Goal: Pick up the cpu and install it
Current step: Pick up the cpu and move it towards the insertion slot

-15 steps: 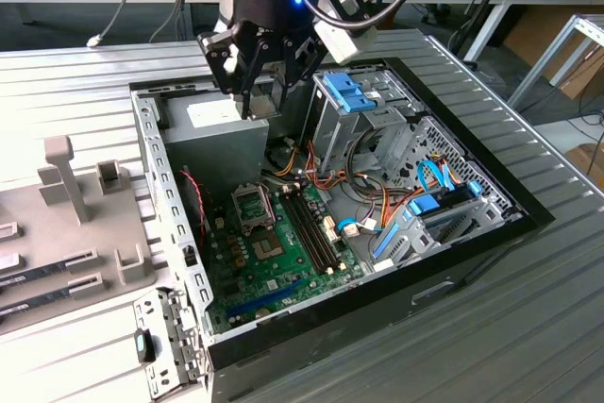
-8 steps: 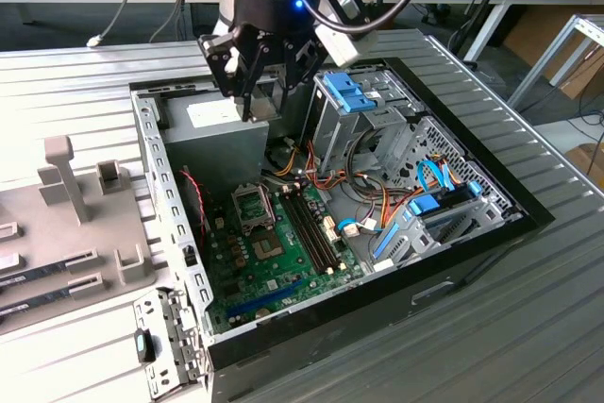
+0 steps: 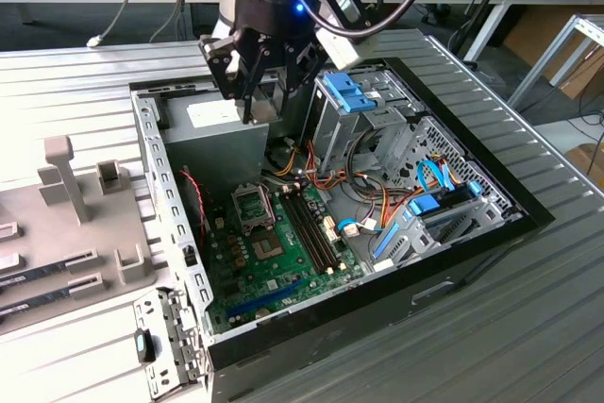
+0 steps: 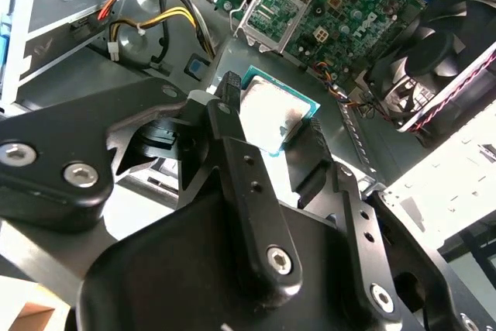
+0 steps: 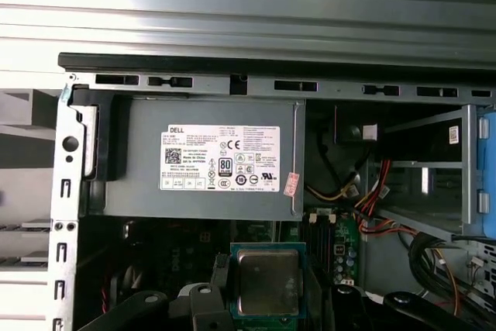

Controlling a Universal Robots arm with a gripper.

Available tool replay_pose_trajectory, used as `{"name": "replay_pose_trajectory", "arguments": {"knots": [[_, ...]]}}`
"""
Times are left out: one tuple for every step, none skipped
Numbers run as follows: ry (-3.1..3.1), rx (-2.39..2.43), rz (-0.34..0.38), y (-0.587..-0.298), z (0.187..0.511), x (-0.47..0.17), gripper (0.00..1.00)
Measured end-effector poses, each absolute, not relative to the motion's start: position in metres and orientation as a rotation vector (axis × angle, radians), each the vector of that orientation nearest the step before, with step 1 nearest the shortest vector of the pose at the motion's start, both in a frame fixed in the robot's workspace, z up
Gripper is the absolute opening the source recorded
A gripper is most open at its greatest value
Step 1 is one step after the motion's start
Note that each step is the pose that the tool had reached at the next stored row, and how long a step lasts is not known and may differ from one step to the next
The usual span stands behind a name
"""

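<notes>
The cpu (image 4: pixel 273 110) is a small square chip with a silver-grey top and a thin green rim. My gripper (image 4: pixel 271 123) is shut on it, one black finger (image 4: pixel 229 98) pressing on each of two opposite edges. In the first wrist view the cpu (image 5: pixel 267 279) sits flat between the fingers, in front of the grey power supply (image 5: pixel 209 153). In the exterior view my gripper (image 3: pixel 257 92) hangs over the back of the open computer case (image 3: pixel 491 233), above the power supply. The open cpu socket (image 3: pixel 253 207) lies on the green motherboard (image 3: pixel 274 261) below; the second wrist view shows this socket (image 4: pixel 273 5) beyond the chip.
Drive cages with blue latches (image 3: pixel 351 96) and bundles of coloured cables (image 3: pixel 377 205) fill the case on the exterior view's right. Dark memory sticks (image 3: pixel 311 224) stand beside the socket. A black fan (image 4: pixel 442 44) sits near the socket. A grey fixture tray (image 3: pixel 66 233) lies on the exterior view's left.
</notes>
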State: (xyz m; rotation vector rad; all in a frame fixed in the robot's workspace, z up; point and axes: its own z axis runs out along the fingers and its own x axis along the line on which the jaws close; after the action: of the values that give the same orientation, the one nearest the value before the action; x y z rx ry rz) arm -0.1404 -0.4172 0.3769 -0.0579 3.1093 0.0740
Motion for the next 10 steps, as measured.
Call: {"name": "replay_pose_trajectory", "arguments": {"knots": [[3.109, -0.058, 0.074, -0.4175, 0.3766, -0.1403, 0.47], [3.109, -0.058, 0.074, -0.4177, 0.3764, -0.1403, 0.47], [3.109, -0.058, 0.074, -0.4180, 0.3761, -0.1402, 0.47], [3.109, -0.058, 0.074, -0.4183, 0.3757, -0.1401, 0.47], [3.109, -0.058, 0.074, -0.4186, 0.3755, -0.1400, 0.47], [3.109, -0.058, 0.074, -0.4188, 0.3752, -0.1400, 0.47], [3.109, -0.058, 0.074, -0.4191, 0.3749, -0.1399, 0.47], [3.109, -0.058, 0.074, -0.4193, 0.3747, -0.1399, 0.47], [3.109, -0.058, 0.074, -0.4195, 0.3745, -0.1398, 0.47], [3.109, -0.058, 0.074, -0.4198, 0.3742, -0.1398, 0.47]]}}
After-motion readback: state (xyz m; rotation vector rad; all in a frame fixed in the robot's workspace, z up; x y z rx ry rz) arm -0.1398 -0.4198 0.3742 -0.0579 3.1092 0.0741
